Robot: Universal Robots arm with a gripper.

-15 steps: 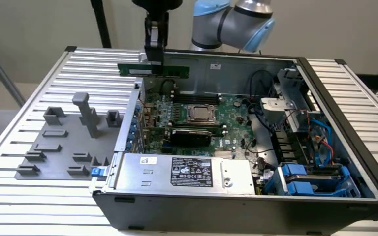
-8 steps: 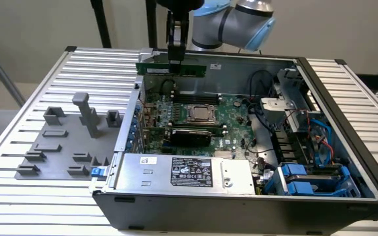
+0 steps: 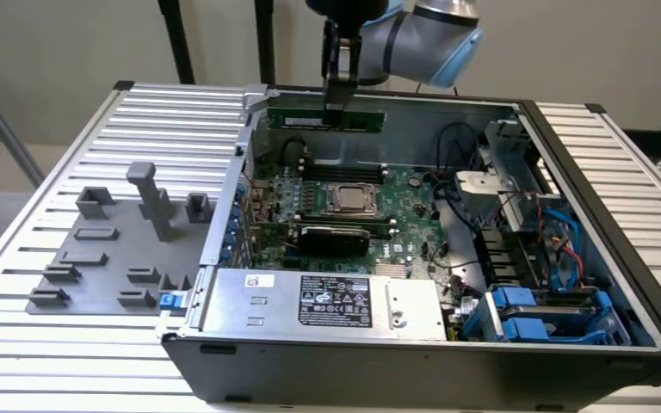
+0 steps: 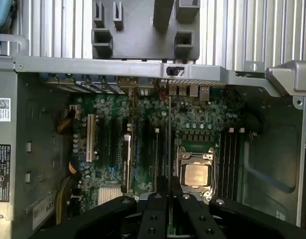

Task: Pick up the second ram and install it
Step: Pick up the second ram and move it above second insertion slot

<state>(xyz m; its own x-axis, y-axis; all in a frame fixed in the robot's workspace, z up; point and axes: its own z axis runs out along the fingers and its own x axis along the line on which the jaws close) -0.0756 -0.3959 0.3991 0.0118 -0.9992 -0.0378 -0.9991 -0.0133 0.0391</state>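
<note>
Green board: the second ram (image 3: pixel 360 120) is a long, thin, flat green stick, held level in the upper middle of the exterior view, just in front of the far wall of the case. In the wrist view it is seen edge-on as a fine straight line (image 4: pixel 169 139).
Dark fingers: the gripper (image 3: pixel 336 110) hangs straight down, with its jaws clamped together on the stick near its middle. In the wrist view its black, bolted fingers (image 4: pixel 169 211) pinch the stick's edge.
Arm: smooth, rounded grey and pale-blue joints (image 3: pixel 434 34) at the top edge of the exterior view.
Case: an open computer case (image 3: pixel 423 374) of dark sheet metal in the centre and right of the exterior view.
Motherboard: a large green motherboard (image 3: pixel 405 215) crowded with small parts lies flat on the case floor, well below the stick.
Processor: a square, dull metal processor (image 3: pixel 354 200) sits in a shiny frame mid-board, with long black memory slots (image 3: pixel 342 172) just beyond it.
Power supply: a boxy silver power supply (image 3: pixel 319 301) with a black label, lower middle.
Plate: a matte grey fixture plate (image 3: pixel 113 258) with blocky holders, left of frame.
Table: a ribbed aluminium table (image 3: pixel 78 344).
</note>
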